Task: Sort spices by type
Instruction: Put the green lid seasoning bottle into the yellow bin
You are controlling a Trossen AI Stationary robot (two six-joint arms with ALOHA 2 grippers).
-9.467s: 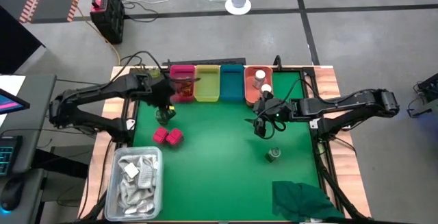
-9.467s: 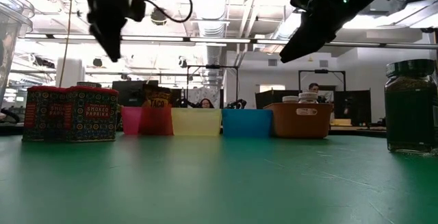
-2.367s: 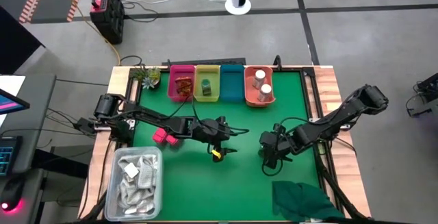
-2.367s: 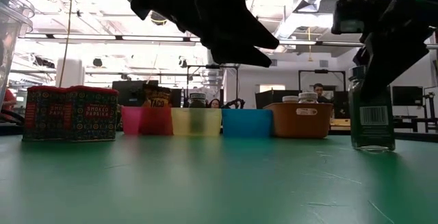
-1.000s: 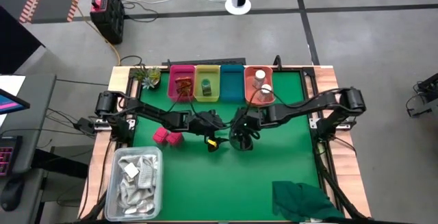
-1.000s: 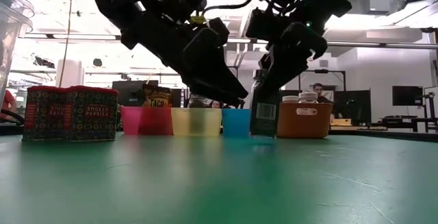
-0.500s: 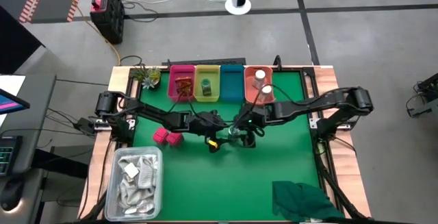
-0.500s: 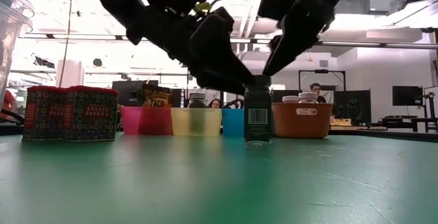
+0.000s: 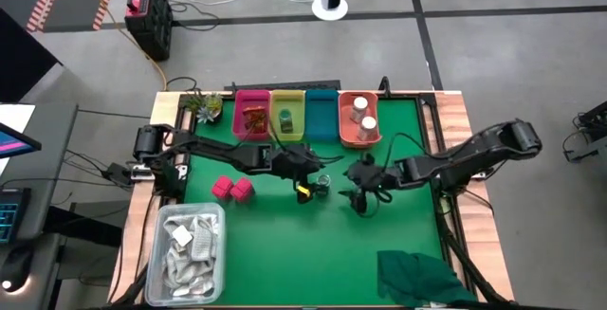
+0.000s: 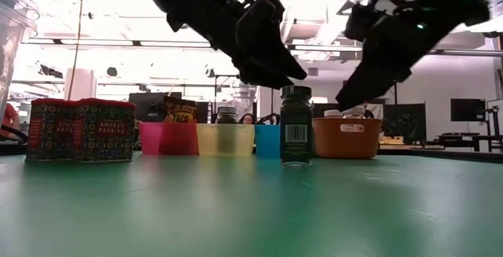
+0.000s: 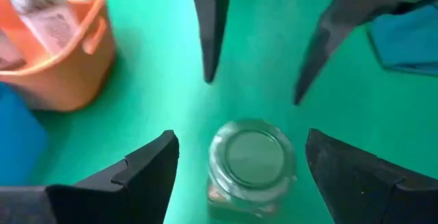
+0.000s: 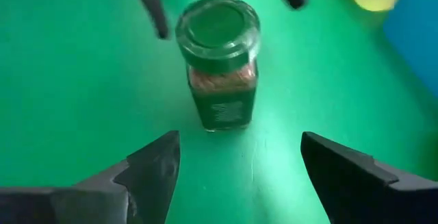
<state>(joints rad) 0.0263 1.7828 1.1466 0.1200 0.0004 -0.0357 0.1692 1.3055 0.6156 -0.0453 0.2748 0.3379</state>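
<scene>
Two grippers flank one green jar [image 9: 321,186] that stands upright on the green mat [image 9: 285,244], mid-table. The left gripper [image 9: 311,183] hangs just beside it on the left-arm side, fingers spread wide and holding nothing; in its wrist view the jar's lid [image 11: 254,154] sits between the two fingers [image 11: 147,166], touching neither. The right gripper [image 9: 356,194] is near the jar on the other side, also wide open and empty, with the jar [image 12: 217,59] ahead of its fingers [image 12: 152,162] and clear of them. In the low view the jar [image 10: 296,126] stands free between the two dark arms.

Beyond the left gripper, along the far edge, runs a row of bins: pink [image 9: 250,117] with orange-brown sachets [image 9: 253,119], yellow [image 9: 287,117] with another green jar [image 9: 285,118], blue [image 9: 321,116], and orange [image 9: 358,120] with two white-capped jars [image 9: 359,110]. Behind the left gripper, toward its arm's base, two red-lidded smoked paprika tins stand touching each other. A clear tub [image 9: 190,246] of white packets sits at the near left corner, and a dark cloth [image 9: 422,278] at the near right.
</scene>
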